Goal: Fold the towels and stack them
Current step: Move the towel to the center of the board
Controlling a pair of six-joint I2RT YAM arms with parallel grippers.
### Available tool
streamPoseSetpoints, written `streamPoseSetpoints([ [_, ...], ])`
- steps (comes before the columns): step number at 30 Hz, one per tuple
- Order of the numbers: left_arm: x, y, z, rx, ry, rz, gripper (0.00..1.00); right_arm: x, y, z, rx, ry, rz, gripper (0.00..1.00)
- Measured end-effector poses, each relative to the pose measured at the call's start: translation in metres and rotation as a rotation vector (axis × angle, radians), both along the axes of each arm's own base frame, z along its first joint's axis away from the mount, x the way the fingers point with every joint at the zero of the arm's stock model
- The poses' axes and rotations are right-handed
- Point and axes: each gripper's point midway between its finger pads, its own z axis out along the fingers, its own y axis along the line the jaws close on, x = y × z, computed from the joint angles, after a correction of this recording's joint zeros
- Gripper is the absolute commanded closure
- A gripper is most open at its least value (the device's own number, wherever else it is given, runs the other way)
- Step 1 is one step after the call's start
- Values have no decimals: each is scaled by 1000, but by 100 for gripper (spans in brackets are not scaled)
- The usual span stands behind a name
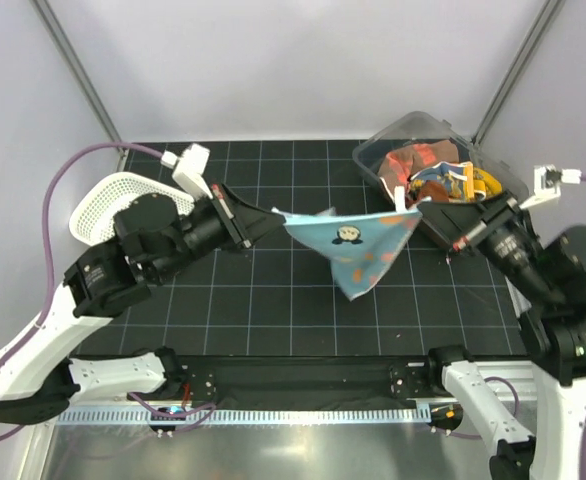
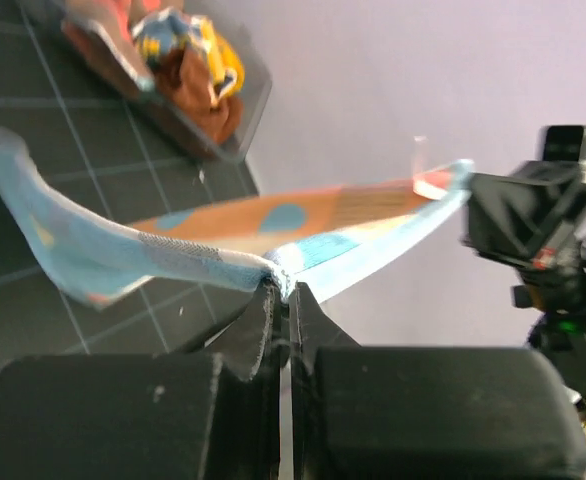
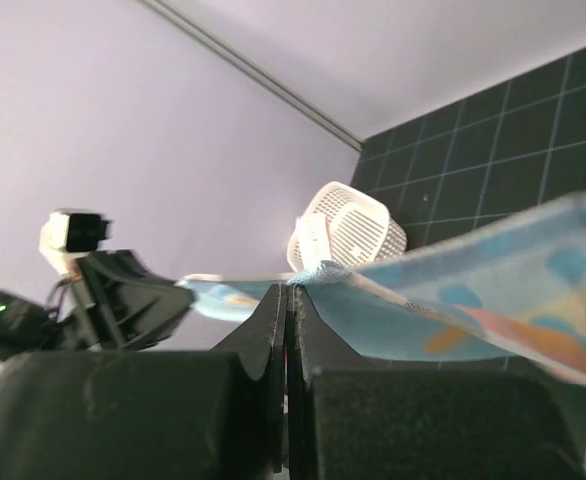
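Towel (image 1: 358, 245), blue with orange spots, hangs stretched above worktop (image 1: 273, 300) between left end effector (image 1: 276, 215) and right end effector (image 1: 416, 205), each clenched on one top corner. Likely soft, light, drapes freely; corners best hold. Other towels (image 1: 435, 178) heaped in clear bin (image 1: 398, 130).

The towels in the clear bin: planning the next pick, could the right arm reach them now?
Probably not yet: the right hand is shut on a corner of the blue towel, stretched to the left hand. The open bin lies right beside it.
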Motion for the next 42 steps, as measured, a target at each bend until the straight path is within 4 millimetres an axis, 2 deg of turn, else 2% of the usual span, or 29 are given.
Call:
streamPoseSetpoints([
  [4,-8,-10,-32,38,82,-26,100,-34,-2,6,43,-53,7,99],
  [6,-7,-13,-45,61,112,-22,100,-39,-2,0,51,-50,6,99],
  [14,7,-1,-62,120,142,87,100,-1,1,-47,23,135,0,99],
  [19,21,7,-70,208,156,178,100,14,7,-68,-9,202,38,99],
  [21,36,10,-71,258,149,238,100,30,10,-69,-8,207,46,99],
  [24,67,18,-73,307,134,324,100,65,16,-67,-6,205,62,99],
  [26,90,29,-75,326,133,381,100,92,25,-66,-12,218,92,99],
  [29,131,63,-81,370,129,486,100,139,39,-64,-39,210,112,99],
  [30,141,73,-80,374,121,516,100,154,46,-66,-51,207,121,99],
  [32,148,80,-76,381,103,511,100,170,60,-73,-82,215,146,99],
  [35,140,69,-65,368,73,419,100,160,85,-80,-128,213,212,99],
  [37,126,62,-62,338,65,350,100,139,97,-78,-150,185,256,99],
  [39,109,63,-64,313,66,300,100,108,100,-80,-168,150,292,96],
  [42,83,71,-80,290,87,263,100,68,92,-101,-200,129,319,68],
])
